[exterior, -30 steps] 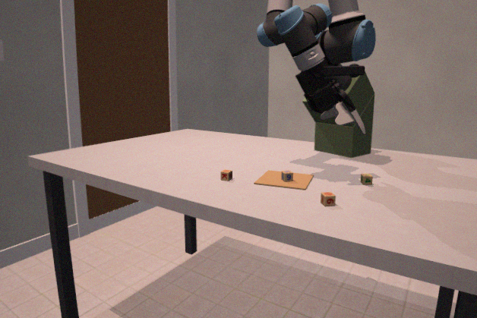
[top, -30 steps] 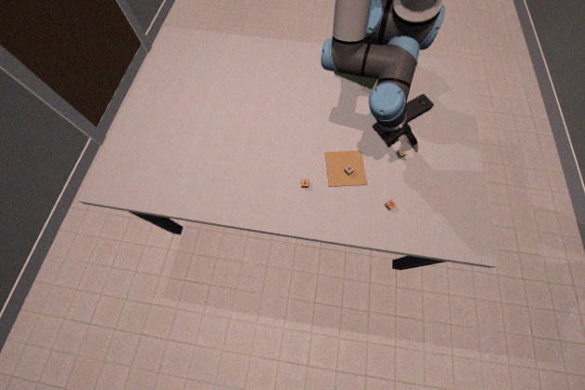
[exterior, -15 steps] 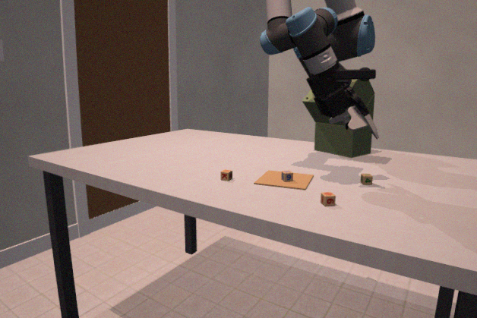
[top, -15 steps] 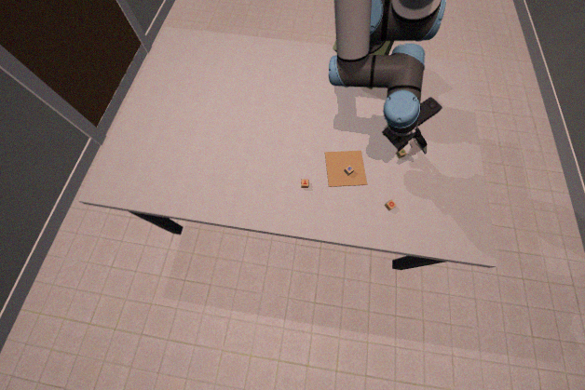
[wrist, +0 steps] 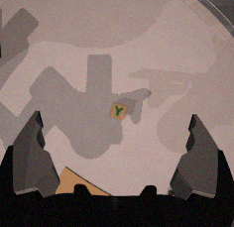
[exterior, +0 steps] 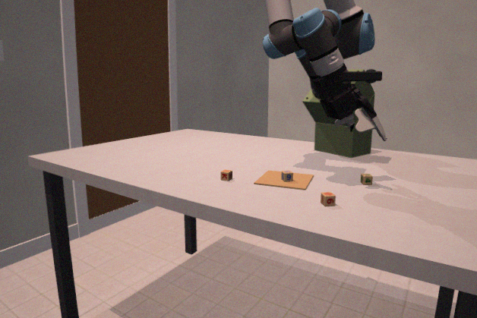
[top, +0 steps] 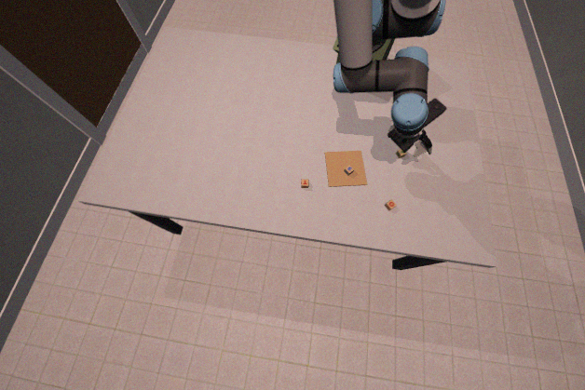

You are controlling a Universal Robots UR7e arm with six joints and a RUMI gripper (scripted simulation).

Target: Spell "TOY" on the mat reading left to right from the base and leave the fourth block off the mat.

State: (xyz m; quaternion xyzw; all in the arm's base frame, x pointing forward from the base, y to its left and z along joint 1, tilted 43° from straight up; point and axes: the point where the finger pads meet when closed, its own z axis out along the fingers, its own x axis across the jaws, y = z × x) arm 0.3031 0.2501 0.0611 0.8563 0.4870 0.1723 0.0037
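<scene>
The Y block [top: 401, 154] [exterior: 366, 179] [wrist: 118, 111] lies on the table right of the mat, its green letter up. My gripper [top: 415, 152] [exterior: 368, 133] [wrist: 116, 114] is open and empty, high above the table; in the wrist view the Y block shows between the fingertips, well below. The orange mat [top: 336, 178] [exterior: 266, 181] [wrist: 74, 183] bears a block [top: 349, 170] [exterior: 287, 176] with a blue top mark too small to read, turned askew. The O block [top: 390, 205] [exterior: 328, 199] lies off the mat, towards the front edge. A block [top: 305, 182] [exterior: 226, 175] with a red T-like top mark lies left of the mat.
The white table [top: 212, 140] [exterior: 173, 163] carries everything. Its front edge runs beyond the O block. The green robot base [exterior: 341, 139] stands at the back. Shadows of the arm fall around the Y block.
</scene>
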